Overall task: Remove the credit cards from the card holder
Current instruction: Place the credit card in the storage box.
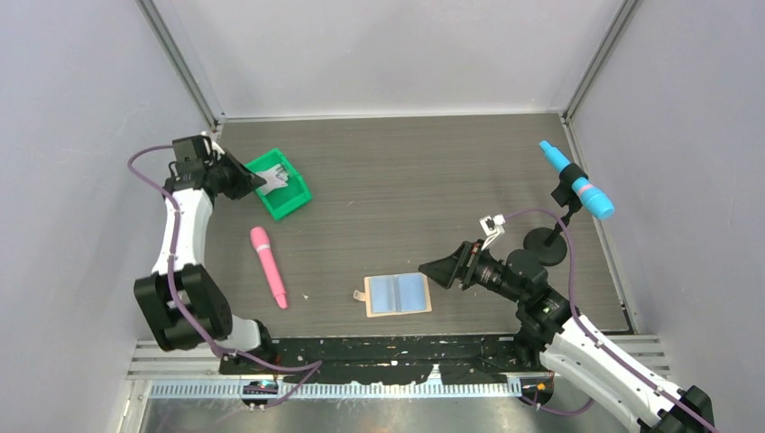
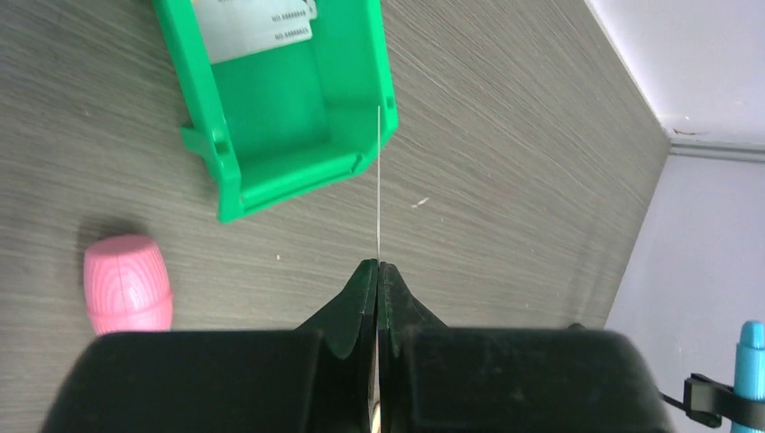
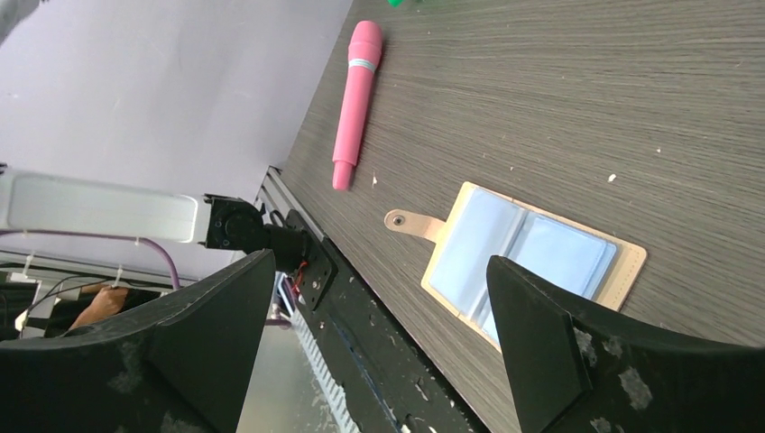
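Observation:
The tan card holder [image 1: 398, 294] lies open on the table near the front, its blue inner panels up and its strap tab to the left; the right wrist view also shows the holder [image 3: 532, 257]. My right gripper [image 1: 435, 269] hovers just right of it, open and empty, jaws wide apart [image 3: 381, 262]. My left gripper [image 1: 245, 180] is at the back left beside the green bin [image 1: 284, 194], shut on a credit card [image 2: 379, 180] seen edge-on as a thin white line over the bin's corner. Other pale credit cards [image 2: 262, 23] lie inside the bin.
A pink microphone [image 1: 269, 266] lies left of the holder. A blue microphone [image 1: 577, 180] sits tilted on a black stand at the right. Grey walls close in both sides and the back. A black rail runs along the table's front edge.

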